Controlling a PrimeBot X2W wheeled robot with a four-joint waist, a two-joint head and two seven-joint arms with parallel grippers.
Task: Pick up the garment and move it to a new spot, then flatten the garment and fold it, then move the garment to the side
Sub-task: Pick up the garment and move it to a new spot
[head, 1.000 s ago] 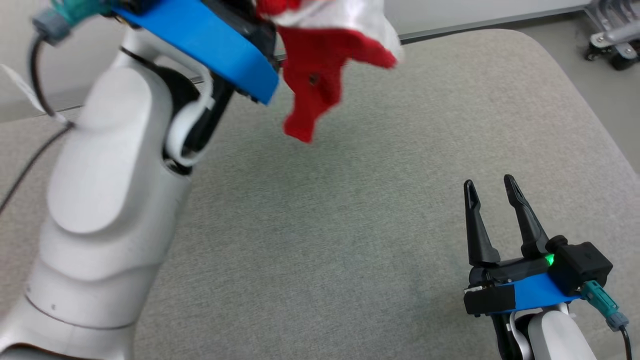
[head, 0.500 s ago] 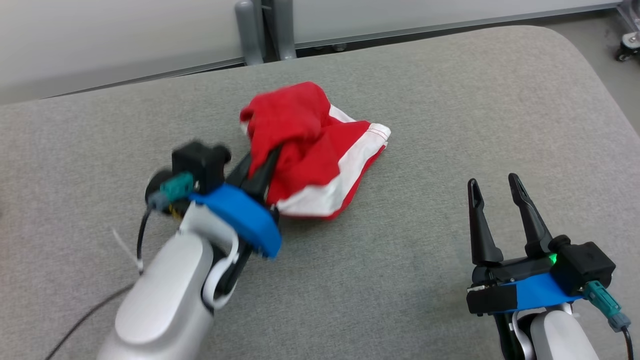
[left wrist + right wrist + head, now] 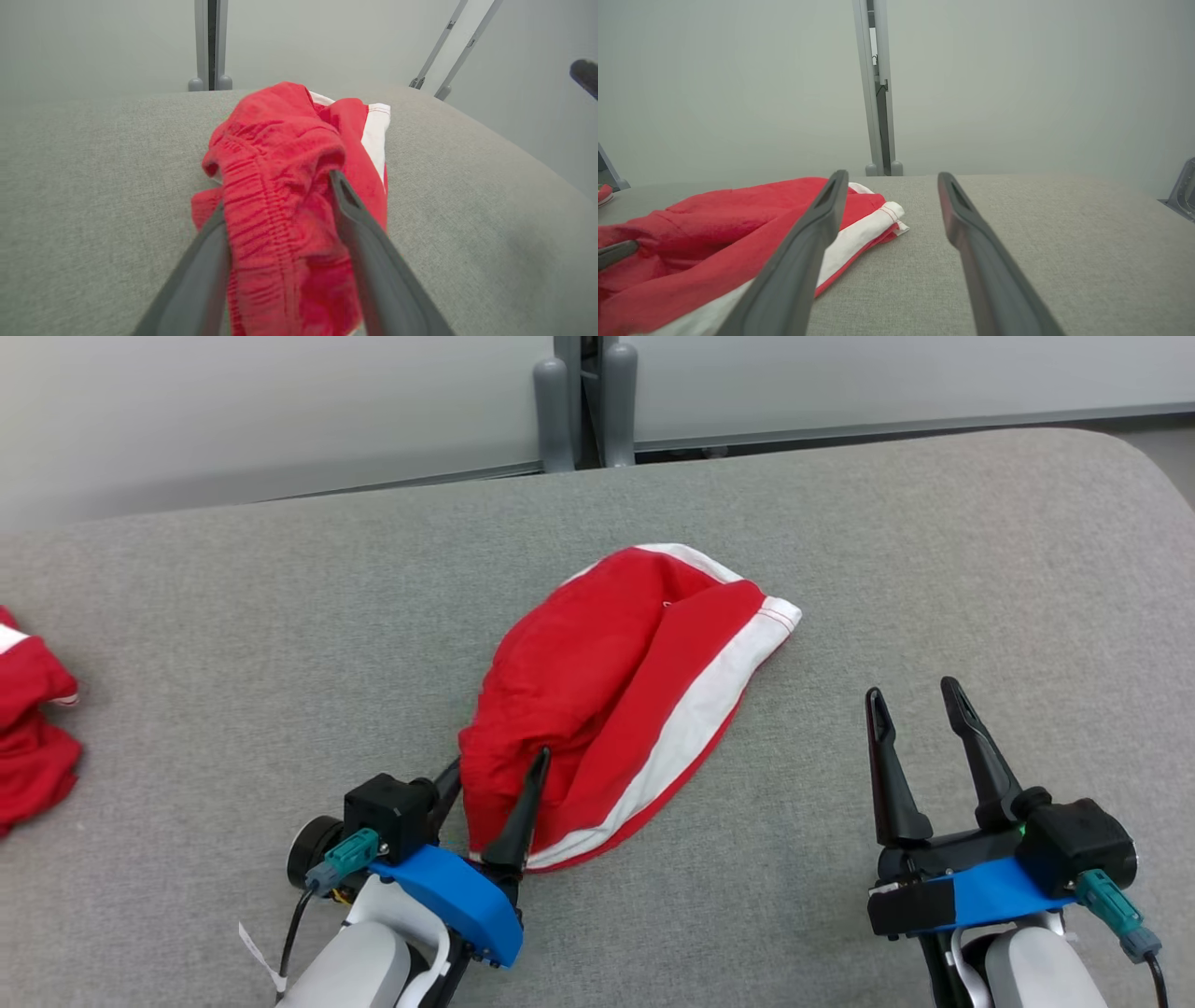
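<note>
The garment (image 3: 616,700), red shorts with a white side stripe, lies crumpled on the grey padded table (image 3: 840,551), roughly at its middle. My left gripper (image 3: 498,763) is at the garment's near end, low on the table. Its fingers stand apart, open, with the gathered red waistband (image 3: 266,205) lying loosely between them. My right gripper (image 3: 912,691) hovers open and empty near the front right, a short way right of the garment. The right wrist view has the garment (image 3: 714,224) to the left of my right gripper (image 3: 893,176).
Another red and white cloth (image 3: 28,728) lies at the table's far left edge. Grey posts (image 3: 579,401) stand behind the back edge against a pale wall. The table's right corner (image 3: 1120,467) is rounded.
My left arm came down from high up with the garment and laid it on the table. Its fingers, shut on the cloth before, now stand apart. The head camera also shifted.
</note>
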